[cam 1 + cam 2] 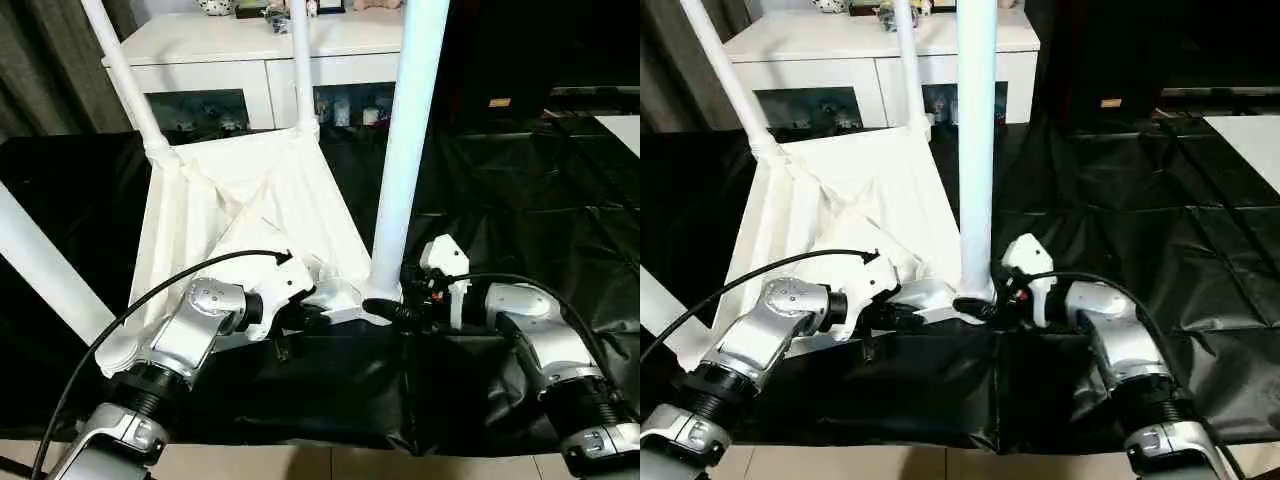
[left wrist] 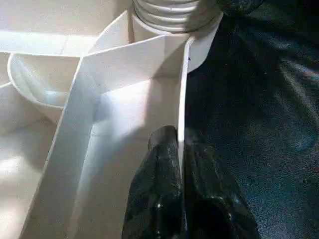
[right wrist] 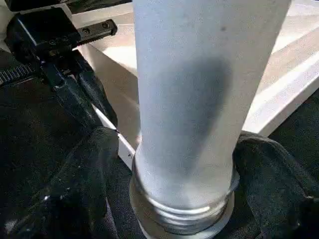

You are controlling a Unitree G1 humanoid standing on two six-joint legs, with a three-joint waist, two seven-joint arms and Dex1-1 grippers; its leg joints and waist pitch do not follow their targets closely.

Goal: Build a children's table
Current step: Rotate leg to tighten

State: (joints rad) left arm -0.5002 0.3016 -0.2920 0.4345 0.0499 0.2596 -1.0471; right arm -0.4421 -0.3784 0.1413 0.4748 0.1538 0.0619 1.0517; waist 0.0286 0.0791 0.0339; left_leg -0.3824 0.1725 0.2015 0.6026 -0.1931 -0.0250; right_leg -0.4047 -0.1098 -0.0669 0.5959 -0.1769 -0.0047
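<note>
Black sheet (image 1: 520, 200) (cabinet (image 1: 250, 60) behind)

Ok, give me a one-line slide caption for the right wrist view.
Right pincer straddles the base of a white leg at its corner socket, while the left pincer pinches the tabletop rim.

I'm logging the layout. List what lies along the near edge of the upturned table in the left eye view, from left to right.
Left tool pinching the tabletop's edge → near-right leg standing in its corner socket → right tool around that leg's base.
</note>
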